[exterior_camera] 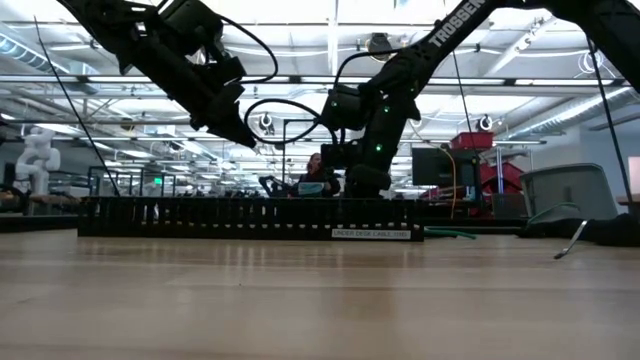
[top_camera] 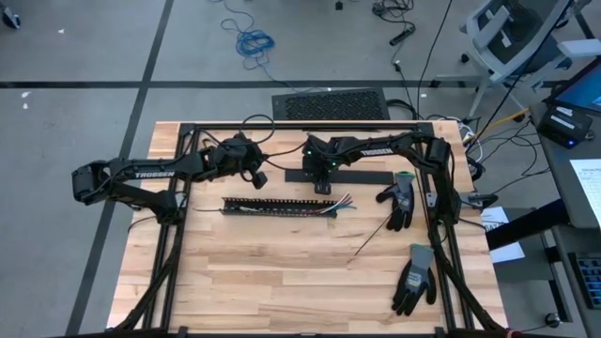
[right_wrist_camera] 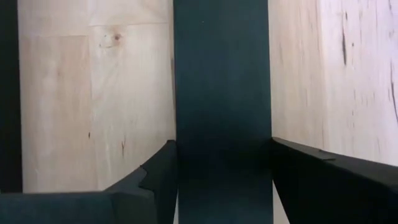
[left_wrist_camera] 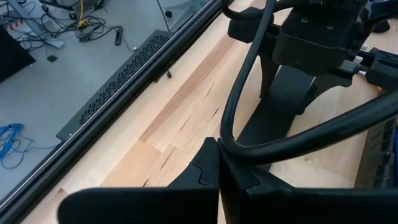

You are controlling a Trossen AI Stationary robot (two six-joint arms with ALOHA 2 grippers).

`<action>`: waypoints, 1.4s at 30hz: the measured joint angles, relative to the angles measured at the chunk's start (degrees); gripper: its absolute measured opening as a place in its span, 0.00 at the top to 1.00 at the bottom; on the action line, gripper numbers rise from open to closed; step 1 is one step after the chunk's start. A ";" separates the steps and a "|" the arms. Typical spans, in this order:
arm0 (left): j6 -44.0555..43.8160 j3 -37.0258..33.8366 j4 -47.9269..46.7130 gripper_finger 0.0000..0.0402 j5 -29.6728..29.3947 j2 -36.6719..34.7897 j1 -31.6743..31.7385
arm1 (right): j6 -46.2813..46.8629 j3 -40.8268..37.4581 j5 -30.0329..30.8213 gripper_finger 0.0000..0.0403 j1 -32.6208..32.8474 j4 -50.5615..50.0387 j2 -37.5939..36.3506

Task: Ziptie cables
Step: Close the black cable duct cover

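The cables [top_camera: 344,201], thin coloured wires, stick out of the right end of a long black slotted duct [top_camera: 277,207] that lies flat mid-table. Behind it a black flat bar [top_camera: 362,176] rests on the wood. My right gripper [top_camera: 322,186] points steeply down over that bar and is shut on it. My left gripper [top_camera: 255,176] hangs above the table to the left of it, shut and touching nothing; its closed fingers [left_wrist_camera: 219,177] show in the left wrist view. My right gripper [right_wrist_camera: 222,162] pinches the black flat bar by its two long edges [right_wrist_camera: 186,155], one finger [right_wrist_camera: 155,177] on each side, left of the bar's middle. The fingers come from above, slanting steeply down, and lie across the bar. The bar lies flat on the table.
Two dark work gloves lie on the right, one [top_camera: 399,202] beside the right arm's rail and one [top_camera: 413,277] nearer the front. A thin loose zip-tie [top_camera: 371,239] lies to the left of them. Black frame rails [top_camera: 178,188] border the table's left, right and far sides.
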 joint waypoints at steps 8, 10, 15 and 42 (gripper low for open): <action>1.70 0.00 0.07 1.00 0.00 0.00 0.00 | 2.50 -0.36 1.90 0.56 -0.13 -2.14 -3.38; 1.95 0.00 0.08 1.00 0.02 0.00 -0.02 | 2.77 -0.34 2.92 0.57 -0.20 -2.25 -4.45; 1.97 0.00 0.09 1.00 0.02 0.00 -0.02 | 2.62 -0.22 4.15 0.95 -0.17 -3.51 -6.15; 1.72 0.00 -6.21 1.00 0.02 0.00 0.00 | 0.82 4.57 16.46 0.49 -20.09 0.10 -6.32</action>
